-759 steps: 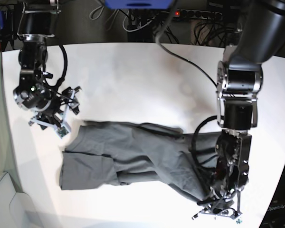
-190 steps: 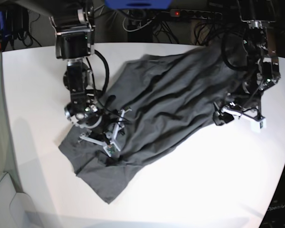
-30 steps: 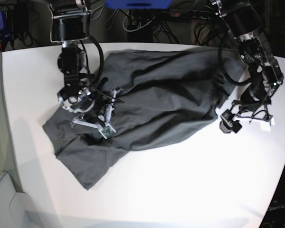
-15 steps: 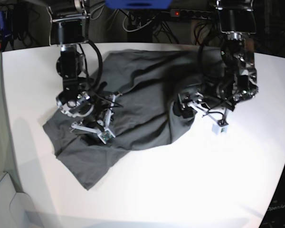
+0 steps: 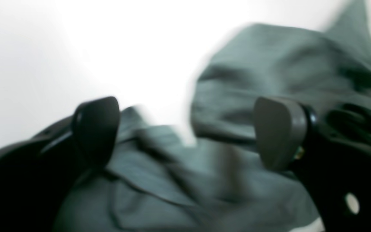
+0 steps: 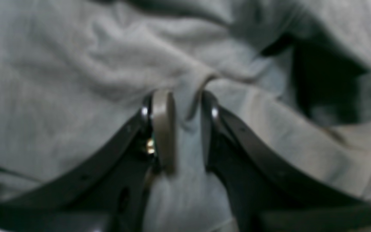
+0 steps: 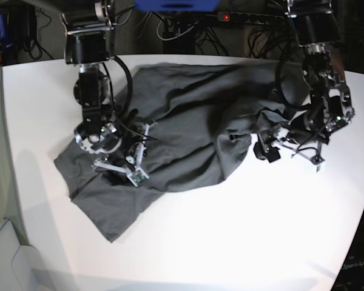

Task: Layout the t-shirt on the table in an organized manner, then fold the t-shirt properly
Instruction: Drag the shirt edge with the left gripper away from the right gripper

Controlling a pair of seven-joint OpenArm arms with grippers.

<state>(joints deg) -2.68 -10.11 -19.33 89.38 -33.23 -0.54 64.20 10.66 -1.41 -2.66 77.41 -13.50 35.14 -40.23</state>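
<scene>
Base view: the t-shirt (image 7: pixel 188 121) is seen spread in rumpled folds across the far half of the table (image 7: pixel 242 242), one end trailing toward the near left edge and a bunched lump raised at its right side. The right gripper (image 7: pixel 122 165) is held a little above the cloth at the left part of the shirt. The left gripper (image 7: pixel 288 151) is held just beside the bunched right edge, its fingers apart.

Left wrist view: the left gripper (image 5: pixel 185 132) is shown spread wide, nothing being caught between its two pads (image 5: pixel 279 132). Blurred grey cloth (image 5: pixel 269 64) is seen beyond and beneath them, with bare white tabletop (image 5: pixel 76 48) at the upper left.

Right wrist view: the right gripper (image 6: pixel 187 125) is shown drawn nearly together, nothing being pinched between its fingers (image 6: pixel 163 129). The frame is otherwise filled by wrinkled fabric.
</scene>
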